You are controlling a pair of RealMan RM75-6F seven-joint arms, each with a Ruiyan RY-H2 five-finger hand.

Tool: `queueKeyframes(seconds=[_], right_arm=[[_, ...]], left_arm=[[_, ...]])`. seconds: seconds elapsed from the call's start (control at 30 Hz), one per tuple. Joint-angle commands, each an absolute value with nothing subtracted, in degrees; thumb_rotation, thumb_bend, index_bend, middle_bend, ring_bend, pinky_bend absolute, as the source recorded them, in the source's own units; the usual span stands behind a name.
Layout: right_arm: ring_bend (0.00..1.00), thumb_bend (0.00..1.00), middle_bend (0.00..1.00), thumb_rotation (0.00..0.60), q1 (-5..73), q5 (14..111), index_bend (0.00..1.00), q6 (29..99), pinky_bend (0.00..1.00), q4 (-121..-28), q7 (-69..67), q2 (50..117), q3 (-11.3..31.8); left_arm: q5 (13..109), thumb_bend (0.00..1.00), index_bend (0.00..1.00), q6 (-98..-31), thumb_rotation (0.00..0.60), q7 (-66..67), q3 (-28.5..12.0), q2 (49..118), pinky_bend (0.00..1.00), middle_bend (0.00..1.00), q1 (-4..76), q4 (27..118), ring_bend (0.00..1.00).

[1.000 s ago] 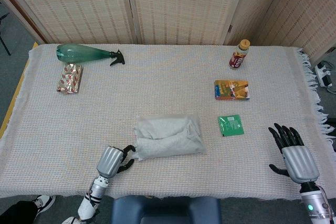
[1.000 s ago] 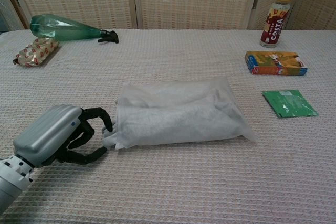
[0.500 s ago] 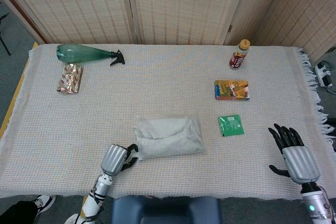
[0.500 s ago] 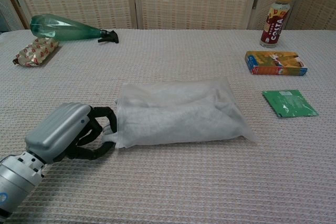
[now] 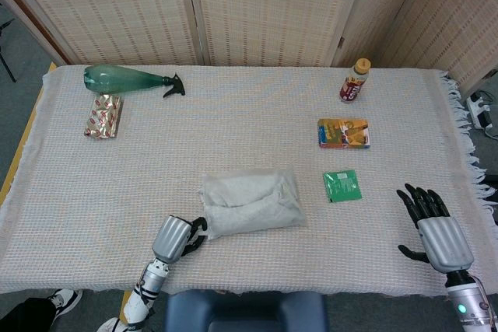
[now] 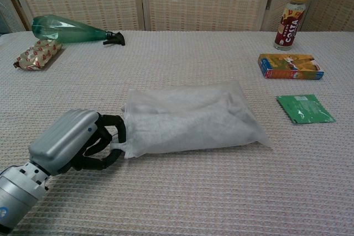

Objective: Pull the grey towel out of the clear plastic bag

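Observation:
The clear plastic bag (image 6: 188, 117) lies flat near the table's front middle, with the grey towel (image 6: 182, 128) folded inside and filling it. My left hand (image 6: 72, 142) sits at the bag's left end, its dark fingers (image 6: 112, 121) curled around a small pale corner (image 6: 118, 146) that sticks out there. That corner looks like towel, though plastic may cover it. From the head view, the left hand (image 5: 175, 239) touches the bag (image 5: 250, 200) at its lower left corner. My right hand (image 5: 436, 227) rests far to the right, fingers spread, holding nothing.
A green packet (image 5: 341, 185) and an orange box (image 5: 343, 133) lie right of the bag, with a drink bottle (image 5: 355, 80) behind them. A green spray bottle (image 5: 128, 79) and a foil snack pack (image 5: 103, 115) are at the back left. The table's front edge (image 5: 311, 291) is close.
My left hand has slid right up to the bag's left end and its fingers have closed around the protruding corner. The right hand has hardly moved.

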State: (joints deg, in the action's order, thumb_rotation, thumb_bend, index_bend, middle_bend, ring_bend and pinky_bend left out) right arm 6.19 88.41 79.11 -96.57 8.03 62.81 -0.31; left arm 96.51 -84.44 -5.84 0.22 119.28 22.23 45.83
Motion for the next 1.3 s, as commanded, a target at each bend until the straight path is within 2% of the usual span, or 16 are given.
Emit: queueKeyframes(seconds=[0.03,0.13,0.23,0.3,0.43,0.5,0.6,0.83,1.3], right_arm=[[0.00,0.01,0.00,0.600,6.87,89.08,0.00,78.41,0.00,-95.42,7.78,64.13,-0.32],[0.00,0.03,0.00,0.600,8.08,90.19,0.00,77.10,0.00,-92.50,7.15,67.40,-0.39],[0.00,0.05,0.00,0.600,9.36,91.96,0.05,76.00,0.00,-88.79,6.56,71.74,-0.74],[0.00,0.06,0.00,0.600,9.70,92.80,0.20,76.38,0.00,-86.37,5.94,74.66,-0.69],[0.00,0.08,0.02,0.600,10.02,93.86,0.41,78.07,0.00,-81.09,1.88,82.23,-0.29],[0.00,0.08,0.06,0.600,10.01,94.06,0.49,79.03,0.00,-78.94,0.43,85.26,-0.02],[0.00,0.08,0.10,0.600,10.41,94.26,0.56,79.71,0.00,-74.68,-0.38,90.14,0.42],[0.00,0.10,0.12,0.600,12.08,94.19,0.59,82.34,0.00,-64.45,-4.16,100.02,2.88],[0.00,0.16,0.13,0.600,15.72,93.85,0.60,83.36,0.00,-47.08,-9.47,111.24,3.93]], left_arm=[[96.79,0.52,0.73,-85.03,0.600,-5.66,0.70,118.78,1.00,1.00,22.01,46.59,1.00],[97.29,0.52,0.73,-85.80,0.600,-5.33,1.36,118.04,1.00,1.00,21.71,47.91,1.00],[97.48,0.52,0.73,-85.75,0.600,-4.45,1.95,117.53,1.00,1.00,21.47,49.27,1.00],[97.43,0.52,0.73,-85.37,0.600,-3.74,2.13,117.43,1.00,1.00,21.46,49.85,1.00],[97.04,0.52,0.73,-84.56,0.600,-2.63,2.05,117.50,1.00,1.00,21.55,50.72,1.00],[97.10,0.52,0.73,-84.70,0.600,-2.43,2.07,117.47,1.00,1.00,21.54,51.23,1.00],[97.32,0.52,0.73,-84.91,0.600,-1.91,2.13,117.27,1.00,1.00,21.59,52.37,1.00],[97.44,0.52,0.73,-84.81,0.600,0.13,1.55,115.64,1.00,1.00,22.16,55.45,1.00],[96.66,0.52,0.73,-84.04,0.600,0.29,0.53,113.80,1.00,1.00,22.81,56.85,1.00]])
